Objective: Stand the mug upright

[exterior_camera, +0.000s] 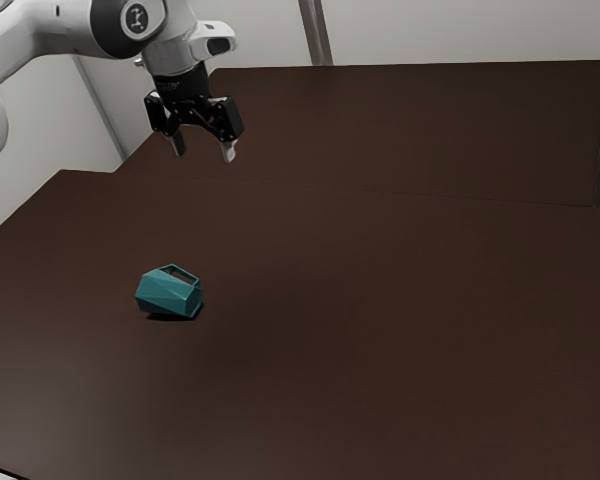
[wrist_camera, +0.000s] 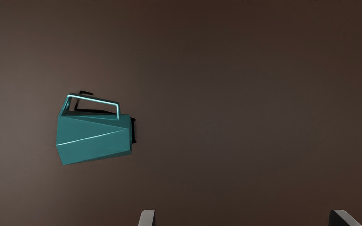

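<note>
Teal faceted mug (wrist_camera: 94, 135) lies on its side, below and well clear of the gripper (exterior_camera: 204, 155), whose fingers stand apart and empty; righting it is left.

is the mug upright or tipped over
Tipped over: the mug lies on its side on the table, its handle running along the tabletop rather than standing vertically.

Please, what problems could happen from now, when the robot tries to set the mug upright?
The teal mug lies on its side, so it might roll or slide if nudged. The open gripper hangs off to one side of it, so a descent without realigning could miss. Its handle could catch a finger.
</note>
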